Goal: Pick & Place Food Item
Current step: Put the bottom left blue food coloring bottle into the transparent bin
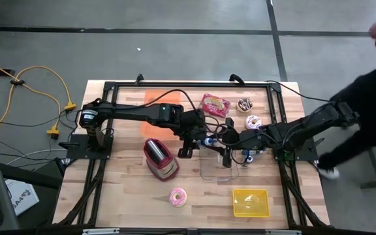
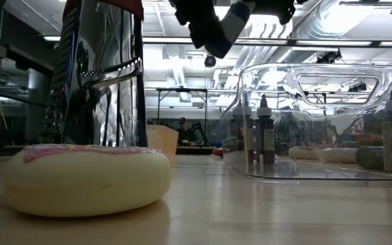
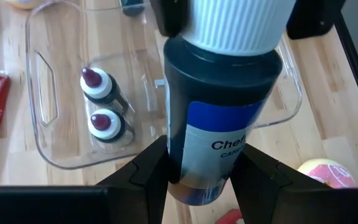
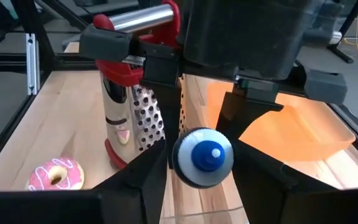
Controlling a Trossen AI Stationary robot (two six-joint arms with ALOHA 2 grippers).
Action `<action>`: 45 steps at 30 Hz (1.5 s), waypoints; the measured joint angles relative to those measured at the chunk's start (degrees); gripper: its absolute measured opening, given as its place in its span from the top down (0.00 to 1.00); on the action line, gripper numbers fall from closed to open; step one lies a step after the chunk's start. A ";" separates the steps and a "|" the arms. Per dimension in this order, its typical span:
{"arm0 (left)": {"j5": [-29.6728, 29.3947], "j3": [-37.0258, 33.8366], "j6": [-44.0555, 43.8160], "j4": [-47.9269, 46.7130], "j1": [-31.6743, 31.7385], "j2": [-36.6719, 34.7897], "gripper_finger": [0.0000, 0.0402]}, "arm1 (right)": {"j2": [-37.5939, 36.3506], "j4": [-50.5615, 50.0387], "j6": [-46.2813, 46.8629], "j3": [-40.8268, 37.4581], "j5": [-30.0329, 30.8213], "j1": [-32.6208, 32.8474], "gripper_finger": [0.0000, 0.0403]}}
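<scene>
A dark bottle point(image 3: 219, 106) with a blue label and a white ribbed cap hangs in the air above the clear container point(image 1: 222, 171). My left gripper point(image 1: 200, 138) reaches in from the table's left and is shut on the bottle's body. My right gripper point(image 1: 229, 145) comes from the right and is part open around the cap end. The bottle shows high up in the low view point(image 2: 222, 30). Two small bottles with white caps point(image 3: 101, 106) stand on the container's floor. My left gripper point(image 3: 201, 162) pinches the bottle's body point(image 3: 191, 155) at the end away from the cap, between its two fingers. The bottle is lifted clear, with its cap pointing away from the wrist toward the right arm. My right gripper point(image 4: 202, 152) has one finger on each side of the white cap point(image 4: 202, 157), whose blue tip faces its wrist. The fingers point(image 3: 166, 15) are not yet closed on the cap's ribbed sides, coming from the table's right. The bottle is clear of the table.
A red-and-steel grater point(image 1: 160, 158) stands left of the container, with a pink donut point(image 1: 177, 197) near the front edge. A yellow tray point(image 1: 250, 202) lies front right and an orange tray point(image 1: 154, 98) far left. A wrapped pastry point(image 1: 214, 104) and two donuts point(image 1: 248, 112) lie far back. A person point(image 1: 371, 98) stands at right.
</scene>
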 joint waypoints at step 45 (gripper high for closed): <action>0.11 0.00 6.16 0.08 -0.99 0.02 0.46 | 0.00 -0.21 0.01 0.00 -0.92 0.04 0.74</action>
